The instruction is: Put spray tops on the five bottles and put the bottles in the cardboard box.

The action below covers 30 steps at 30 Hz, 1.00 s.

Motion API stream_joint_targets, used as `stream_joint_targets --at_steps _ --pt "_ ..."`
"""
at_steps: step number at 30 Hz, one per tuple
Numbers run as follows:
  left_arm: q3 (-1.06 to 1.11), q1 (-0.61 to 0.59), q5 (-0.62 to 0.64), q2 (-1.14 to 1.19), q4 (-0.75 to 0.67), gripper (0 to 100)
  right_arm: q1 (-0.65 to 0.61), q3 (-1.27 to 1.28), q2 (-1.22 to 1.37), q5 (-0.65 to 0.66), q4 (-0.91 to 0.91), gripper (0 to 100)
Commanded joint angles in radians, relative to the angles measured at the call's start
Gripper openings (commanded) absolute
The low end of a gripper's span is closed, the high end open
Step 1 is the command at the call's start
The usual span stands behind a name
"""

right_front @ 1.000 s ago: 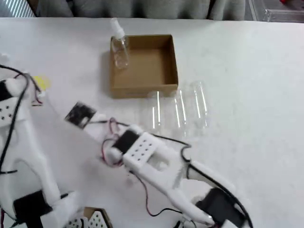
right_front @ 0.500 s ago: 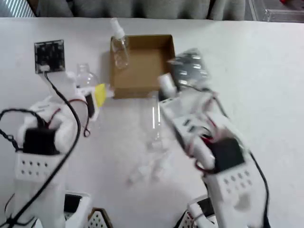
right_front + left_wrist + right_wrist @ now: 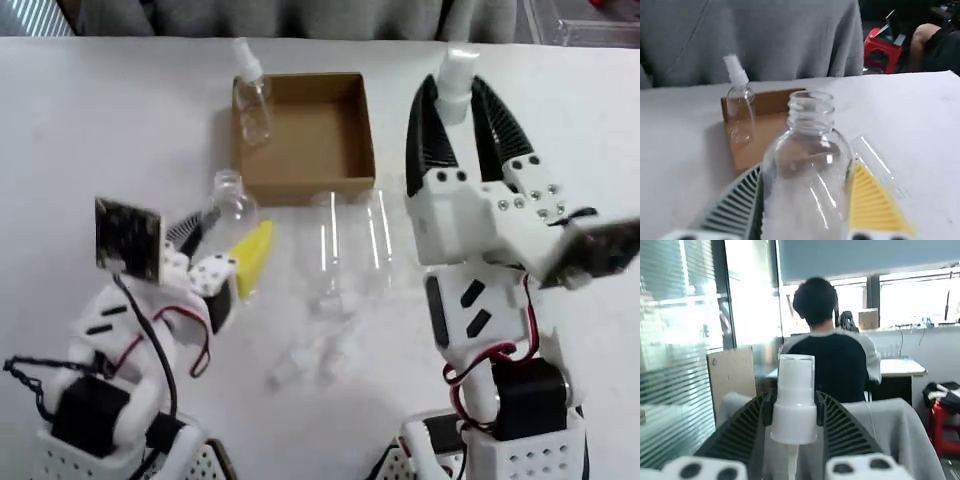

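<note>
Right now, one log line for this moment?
left gripper: uncapped bottle | right gripper: spray top | capped bottle in cardboard box

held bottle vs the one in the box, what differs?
The held bottle has a bare open neck; the boxed bottle wears a white spray top. The held bottle is clamped in the left end effector outside the cardboard box; the boxed bottle stands free inside. Both clear.

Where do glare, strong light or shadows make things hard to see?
Right wrist view: bright windows backlight the room behind the spray top. High view: the lying clear bottles show mainly as glints on the table; the cardboard box casts a shadow. Left wrist view: reflections streak the held bottle.
</note>
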Motion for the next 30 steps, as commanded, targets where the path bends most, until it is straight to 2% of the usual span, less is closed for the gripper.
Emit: stream_joint_targets --at_steps 1,8,14,19,24,30 --pt "0.094 0.062 -0.061 -0.166 -0.08 3 -0.044 -0.038 -0.012 -0.023 -0.134 1.5" --pt "0.15 0.062 -0.068 -0.226 -0.129 3 -0.277 -0.236 0.11 -0.017 -0.147 1.5" --pt "0.163 0.064 -0.069 -0.229 -0.135 3 -0.395 -0.489 0.312 -0.017 -0.048 1.5" --pt "0.258 0.064 -0.069 -0.231 -0.236 3 -0.49 -0.542 0.398 -0.015 -0.047 1.5" --pt "0.365 0.062 -0.071 -0.231 -0.364 3 -0.522 -0.54 0.452 -0.015 -0.047 1.5" --pt "0.374 0.062 -0.071 -0.231 -0.368 3 -0.515 -0.517 0.509 -0.014 -0.059 1.5"
